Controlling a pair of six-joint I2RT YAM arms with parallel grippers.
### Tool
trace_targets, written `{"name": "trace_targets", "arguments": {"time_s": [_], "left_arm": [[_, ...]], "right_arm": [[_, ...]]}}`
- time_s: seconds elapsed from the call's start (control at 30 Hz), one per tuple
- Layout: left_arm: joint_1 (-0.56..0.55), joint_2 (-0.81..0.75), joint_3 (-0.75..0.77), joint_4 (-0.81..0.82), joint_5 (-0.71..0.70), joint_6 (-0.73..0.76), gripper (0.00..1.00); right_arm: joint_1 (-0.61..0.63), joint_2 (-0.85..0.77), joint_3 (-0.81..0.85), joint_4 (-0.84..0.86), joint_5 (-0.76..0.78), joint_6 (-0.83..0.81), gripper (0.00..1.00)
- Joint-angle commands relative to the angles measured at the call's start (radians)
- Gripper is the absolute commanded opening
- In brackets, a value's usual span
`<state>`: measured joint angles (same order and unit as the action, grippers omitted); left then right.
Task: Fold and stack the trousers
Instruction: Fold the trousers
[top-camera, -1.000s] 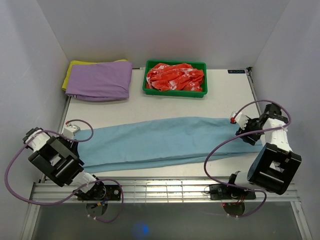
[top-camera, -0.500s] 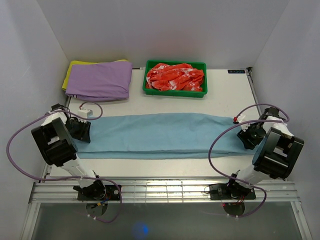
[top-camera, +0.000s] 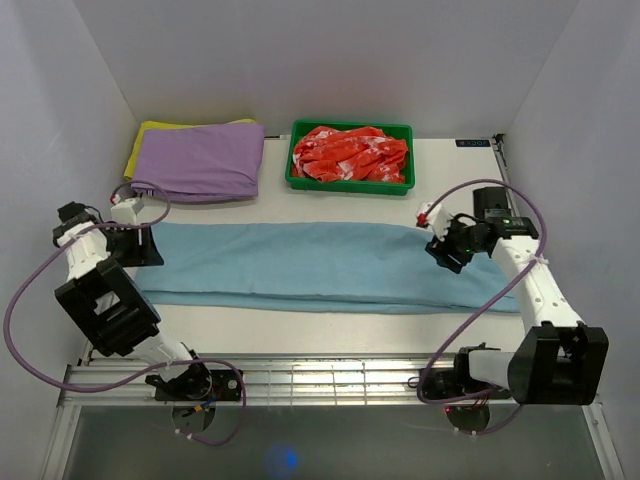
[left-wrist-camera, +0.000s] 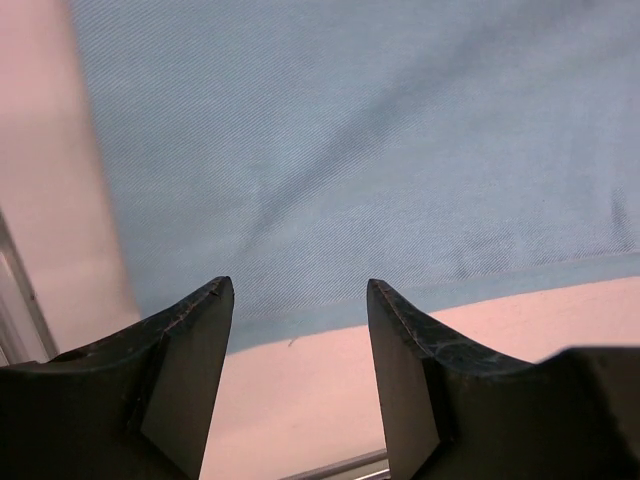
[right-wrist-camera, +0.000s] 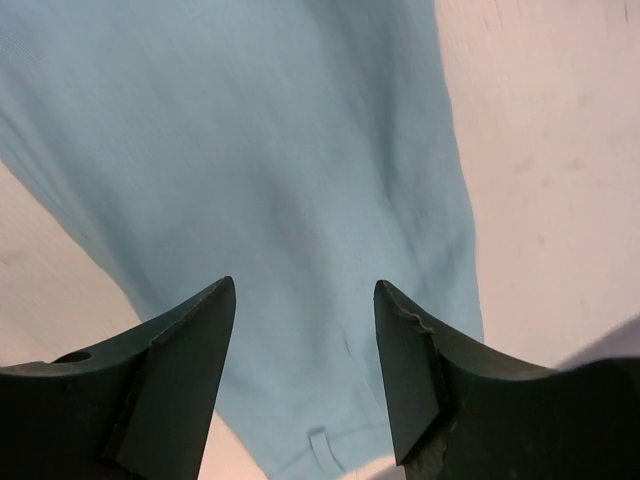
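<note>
— Both pairs of jaws stand apart, do they?

— Yes. On the left gripper (left-wrist-camera: 300, 290) the two fingers are spread with nothing between them, only blue cloth and a strip of table below. The right gripper (right-wrist-camera: 304, 285) is the same: released, holding nothing, with cloth beneath it.

— Where are the trousers?

— The trousers (top-camera: 320, 265) lie flat as one long band across the middle of the overhead frame. The left gripper is at the band's left end. The right gripper hovers over the band's upper edge, a little in from its right end. A small loop shows low in the right wrist view, so I take that end for the waist.

— How far along is the job?

— Part way, I judge. The band is narrow and smooth, so the legs look laid one over the other lengthwise. From above I cannot be sure it is two layers. It is at full length, so the crosswise folds are not yet made.

— And the stacking?

— Not done. The purple folded garment (top-camera: 200, 160) sits at the upper left on a yellow cloth (top-camera: 142, 140), apart from the band. If that is the stack, the trousers must be folded short and carried there.

— Anything else on the table (top-camera: 330, 325)?

— A green tray (top-camera: 350, 186) at top centre, holding a red-and-white cloth (top-camera: 350, 155).
</note>
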<state>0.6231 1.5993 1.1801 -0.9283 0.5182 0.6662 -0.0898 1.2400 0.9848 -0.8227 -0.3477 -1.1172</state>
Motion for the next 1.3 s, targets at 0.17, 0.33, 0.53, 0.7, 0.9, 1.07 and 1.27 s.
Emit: {"name": "trace_targets", "arguments": {"time_s": [0.17,0.33,0.53,0.7,0.9,1.07,1.27], "left_arm": [[0.245,0.059,0.023,-0.053,0.029,-0.154,0.65],[0.325,0.094,0.035,-0.032,0.051,-0.198,0.64],[0.331,0.120,0.052,0.061,0.003,-0.286,0.64],[0.331,0.188,0.061,0.097,0.005,-0.319,0.63],[0.328,0.255,0.065,0.131,0.066,-0.347,0.59],[0.300,0.304,0.084,0.140,0.129,-0.384,0.56],[0.267,0.343,0.090,0.193,0.171,-0.442,0.53]], "right_arm": [[0.557,-0.021,-0.086,0.232,0.074,0.399,0.59],[0.754,0.091,-0.081,0.368,0.157,0.451,0.59],[0.852,0.222,-0.069,0.419,0.182,0.451,0.68],[0.894,0.285,-0.087,0.444,0.211,0.451,0.70],[0.909,0.323,-0.087,0.497,0.272,0.465,0.64],[0.914,0.342,-0.092,0.519,0.315,0.458,0.53],[0.915,0.352,-0.095,0.520,0.319,0.456,0.34]]}}
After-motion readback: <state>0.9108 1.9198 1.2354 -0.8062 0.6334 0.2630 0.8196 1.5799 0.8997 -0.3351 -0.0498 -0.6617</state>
